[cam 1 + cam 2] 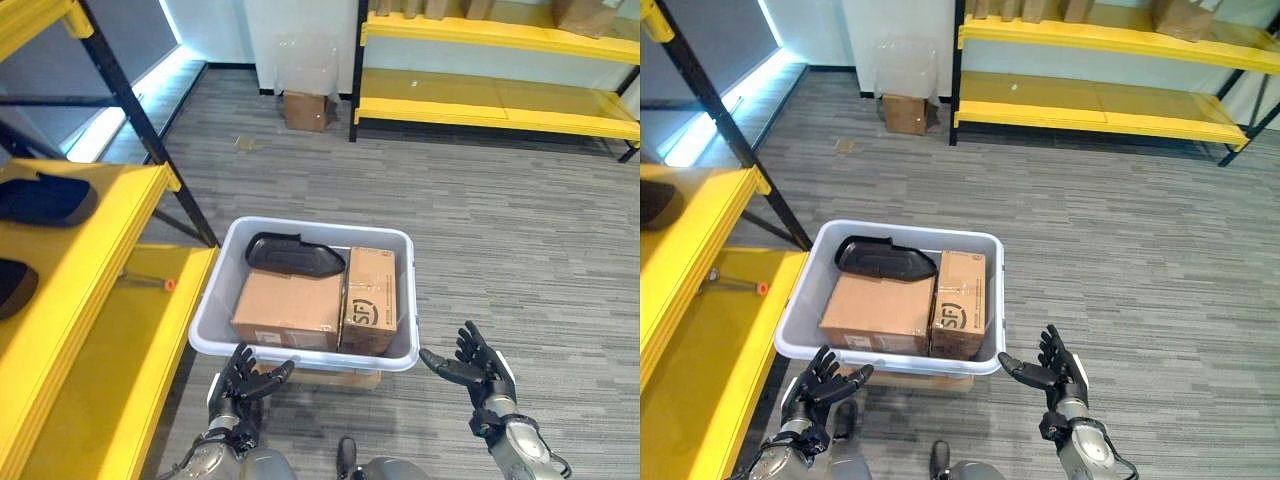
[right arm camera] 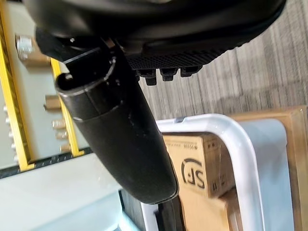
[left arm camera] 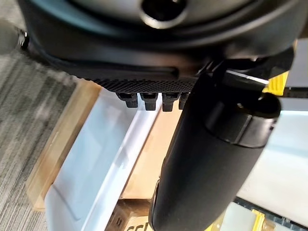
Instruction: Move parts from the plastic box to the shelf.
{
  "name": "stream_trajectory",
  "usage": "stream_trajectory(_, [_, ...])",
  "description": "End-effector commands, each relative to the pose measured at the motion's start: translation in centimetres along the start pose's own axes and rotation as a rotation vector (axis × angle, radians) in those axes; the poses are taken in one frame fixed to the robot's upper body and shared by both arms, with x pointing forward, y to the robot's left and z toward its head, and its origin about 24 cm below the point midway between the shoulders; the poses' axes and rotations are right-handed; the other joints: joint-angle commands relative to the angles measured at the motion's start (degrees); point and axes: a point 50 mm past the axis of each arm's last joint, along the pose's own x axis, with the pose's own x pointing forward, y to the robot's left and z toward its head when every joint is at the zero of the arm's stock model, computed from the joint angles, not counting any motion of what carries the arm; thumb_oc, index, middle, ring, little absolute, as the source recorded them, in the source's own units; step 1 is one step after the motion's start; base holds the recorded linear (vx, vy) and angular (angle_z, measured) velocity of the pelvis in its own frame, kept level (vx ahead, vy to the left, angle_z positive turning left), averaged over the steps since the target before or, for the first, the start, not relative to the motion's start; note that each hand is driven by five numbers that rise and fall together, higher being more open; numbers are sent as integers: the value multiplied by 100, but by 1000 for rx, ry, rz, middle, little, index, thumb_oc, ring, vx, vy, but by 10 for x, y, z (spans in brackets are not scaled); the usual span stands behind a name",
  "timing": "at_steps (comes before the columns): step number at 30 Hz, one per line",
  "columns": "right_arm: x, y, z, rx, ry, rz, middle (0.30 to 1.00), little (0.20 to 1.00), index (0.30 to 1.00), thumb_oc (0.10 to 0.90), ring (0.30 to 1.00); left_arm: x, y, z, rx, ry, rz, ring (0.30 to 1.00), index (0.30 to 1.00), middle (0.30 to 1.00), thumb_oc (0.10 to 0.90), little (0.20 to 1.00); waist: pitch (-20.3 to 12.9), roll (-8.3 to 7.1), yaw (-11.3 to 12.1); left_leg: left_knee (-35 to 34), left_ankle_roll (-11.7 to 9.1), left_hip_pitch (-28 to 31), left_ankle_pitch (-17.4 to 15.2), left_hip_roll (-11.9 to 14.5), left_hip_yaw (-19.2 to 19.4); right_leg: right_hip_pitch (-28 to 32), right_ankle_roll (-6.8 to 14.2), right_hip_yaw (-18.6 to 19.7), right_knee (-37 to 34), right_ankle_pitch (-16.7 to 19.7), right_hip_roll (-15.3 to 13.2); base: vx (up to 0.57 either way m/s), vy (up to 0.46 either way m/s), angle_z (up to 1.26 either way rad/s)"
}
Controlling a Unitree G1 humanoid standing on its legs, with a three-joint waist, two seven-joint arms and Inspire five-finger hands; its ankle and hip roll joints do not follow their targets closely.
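A pale plastic box [image 1: 306, 354] stands on the floor in front of me, on a flat cardboard piece. Inside lie a black moulded part [image 1: 293, 255] at the back, a large cardboard carton [image 1: 288, 307] and a narrow upright carton [image 1: 370, 299]. My left hand [image 1: 243, 381] hovers open just below the box's near left corner, holding nothing. Off the near right corner my right hand [image 1: 480, 367] is open too, palm toward the box rim [image 2: 240, 159]. The yellow shelf [image 1: 90, 300] runs along the left, with two dark parts [image 1: 45, 198] on its upper level.
A black upright of the shelf frame [image 1: 150, 130] stands between shelf and box. A small orange-tipped tool [image 1: 150, 282] lies on the lower shelf board. Another yellow rack [image 1: 500, 95] and a cardboard box [image 1: 306, 110] under a clear bag stand at the back. Grey carpet lies open to the right.
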Motion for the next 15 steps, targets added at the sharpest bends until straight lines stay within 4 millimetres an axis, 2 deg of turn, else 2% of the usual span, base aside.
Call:
stream_trajectory(1, [2,6,37,-44,-181,67,1000,1000,1000,900,1000,2,-10,53,40,-244,-97,1000,1000,1000,900,1000,-91,-96,-9,142,40,281,-350,-225,390,598,1050,154,-391,-55,-1447,98,403,-11])
stream_trajectory(2, [2,11,34,-30,-170,79,1000,1000,1000,900,1000,2,-8,55,66,-247,-102,1000,1000,1000,900,1000,-114,-143,-42,261,111,233,-489,-339,527,523,1140,218,-447,63,-1608,44,265,0])
stream_trajectory(3, [2,11,33,-30,-170,80,1000,1000,1000,900,1000,1,-8,55,66,-247,-102,1000,1000,1000,900,1000,-119,-148,-37,268,114,228,-494,-343,534,518,1143,224,-449,65,-1613,20,280,-4])
stream_trajectory(5, [3,18,33,-21,-171,103,1000,1000,1000,900,1000,3,-6,59,78,-258,-95,1000,1000,1000,900,1000,-116,-195,-29,449,236,137,-681,-501,623,437,1256,254,-519,227,-1822,4,232,-14])
stream_trajectory(9, [5,24,34,-32,-170,131,1000,1000,1000,900,1000,4,-5,65,87,-278,-85,1000,1000,1000,900,1000,-98,-279,-17,679,354,-5,-861,-648,750,274,1367,295,-591,505,-2015,-29,179,-33])
stream_trajectory(10, [9,30,36,-34,-175,146,1000,1000,1000,900,1000,6,-5,70,84,-296,-72,1000,1000,1000,900,1000,-85,-344,11,813,453,-90,-1004,-746,844,138,1447,295,-617,768,-2167,-32,134,-38])
stream_trajectory(15, [11,35,37,-27,-180,160,1000,1000,1000,900,1000,9,-8,73,80,-306,-72,1000,1000,1000,900,1000,-66,-417,21,964,536,-171,-1120,-821,885,73,1506,272,-657,968,-2249,-20,73,-14])
